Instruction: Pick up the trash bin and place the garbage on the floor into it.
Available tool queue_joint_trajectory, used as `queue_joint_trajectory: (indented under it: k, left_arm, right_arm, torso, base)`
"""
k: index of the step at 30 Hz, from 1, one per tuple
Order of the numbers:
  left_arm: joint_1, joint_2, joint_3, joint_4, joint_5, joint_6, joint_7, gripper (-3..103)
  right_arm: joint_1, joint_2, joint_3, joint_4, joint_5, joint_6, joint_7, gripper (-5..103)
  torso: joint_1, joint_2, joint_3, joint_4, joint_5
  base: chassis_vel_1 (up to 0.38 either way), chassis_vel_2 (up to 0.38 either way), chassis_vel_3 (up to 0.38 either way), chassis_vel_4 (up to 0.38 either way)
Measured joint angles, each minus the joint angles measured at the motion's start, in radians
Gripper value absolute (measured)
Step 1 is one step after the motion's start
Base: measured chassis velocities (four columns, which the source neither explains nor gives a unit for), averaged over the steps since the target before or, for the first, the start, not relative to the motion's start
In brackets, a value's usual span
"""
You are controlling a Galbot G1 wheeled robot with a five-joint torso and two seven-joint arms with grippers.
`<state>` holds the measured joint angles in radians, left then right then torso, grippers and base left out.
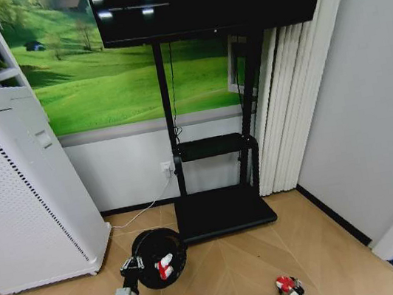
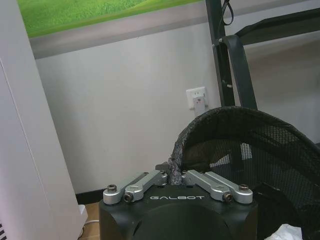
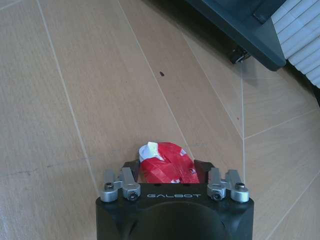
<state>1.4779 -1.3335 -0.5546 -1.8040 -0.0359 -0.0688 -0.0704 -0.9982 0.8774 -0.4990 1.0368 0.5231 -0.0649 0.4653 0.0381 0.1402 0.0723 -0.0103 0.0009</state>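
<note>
Bin in my left gripper, my right still closing on the red litter: the pick-up step.

My left gripper (image 1: 131, 266) has its jaws pinched on the rim of the trash bin (image 1: 159, 257) at lower left of centre in the head view, with a red-and-white piece (image 1: 166, 265) already inside. At the bottom edge, right of centre, my right gripper (image 1: 288, 288) is closing on the red-and-white garbage (image 3: 167, 164) between its jaws over bare floor (image 3: 90, 90), well apart from the bin. Next, I judge, I must finish gripping the garbage, then bring bin and right gripper together before the jaws spread.
</note>
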Motion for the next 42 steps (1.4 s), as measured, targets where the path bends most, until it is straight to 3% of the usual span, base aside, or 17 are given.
queue_joint_trajectory:
  k: [4, 11, 25, 30, 32, 33, 35, 38, 42]
  left_arm:
    - [0.0, -0.002, 0.002, 0.001, 0.002, -0.001, 0.0, 4]
    - [-0.001, -0.003, 0.004, 0.003, 0.003, -0.002, 0.0, 4]
    - [-0.005, -0.003, 0.006, 0.004, 0.003, -0.002, 0.0, 4]
    - [-0.013, -0.004, 0.02, 0.004, 0.002, -0.002, 0.0, 4]
    - [-0.02, -0.002, 0.031, 0.004, 0.002, -0.001, 0.0, 4]
    - [-0.02, -0.002, 0.031, 0.004, 0.002, -0.001, 0.0, 4]
    - [-0.021, 0.002, 0.04, 0.002, 0.0, 0.002, 0.0, 4]
    - [-0.02, 0.004, 0.046, -0.002, 0.0, 0.002, 0.0, 4]
    - [-0.018, 0.006, 0.052, -0.005, 0.002, 0.002, 0.0, 4]
  right_arm:
    - [-0.01, -0.001, 0.012, -0.001, -0.002, 0.0, 0.0, 47]
    - [-0.016, -0.002, 0.022, -0.003, -0.003, -0.003, 0.005, 30]
    - [-0.033, -0.019, 0.067, 0.058, 0.021, -0.023, 0.024, 27]
    - [-0.068, -0.066, 0.169, 0.19, 0.042, -0.027, 0.045, 27]
    - [-0.128, -0.126, 0.275, 0.369, 0.076, -0.036, 0.053, 27]
    - [-0.128, -0.126, 0.275, 0.369, 0.076, -0.036, 0.053, 27]
    - [-0.212, -0.176, 0.401, 0.559, 0.082, -0.038, 0.051, 25]
    - [-0.268, -0.196, 0.478, 0.699, 0.063, -0.032, 0.045, 25]
    - [-0.296, -0.205, 0.499, 0.785, 0.029, 0.014, 0.018, 25]
  torso:
    - [0.0, 0.0, 0.0, -0.0008, -0.0001]
    - [0.0, 0.0, 0.0, -0.0009, -0.0007]
    - [0.0, 0.0, 0.0, -0.0011, -0.0002]
    - [0.0, 0.0, 0.0, -0.0009, -0.0006]
    - [0.0, 0.0, 0.0, -0.0008, -0.0008]
    - [0.0, 0.0, 0.0, -0.0008, -0.0008]
    - [0.0, 0.0, 0.0, -0.001, -0.001]
    - [0.0, 0.0, 0.0, -0.0009, -0.001]
    - [0.0, 0.0, 0.0, -0.0009, -0.0011]
  base:
    - [0.0, 0.0, 0.0, 0.0]
    - [0.0, 0.0, 0.0, 0.0]
    - [0.0, 0.0, 0.0, 0.0]
    - [0.0, 0.0, 0.0, 0.0]
    - [0.0, 0.0, 0.0, 0.0]
    - [0.0, 0.0, 0.0, 0.0]
    - [0.0, 0.0, 0.0, 0.0]
    - [0.0, 0.0, 0.0, 0.0]
    - [0.0, 0.0, 0.0, 0.0]
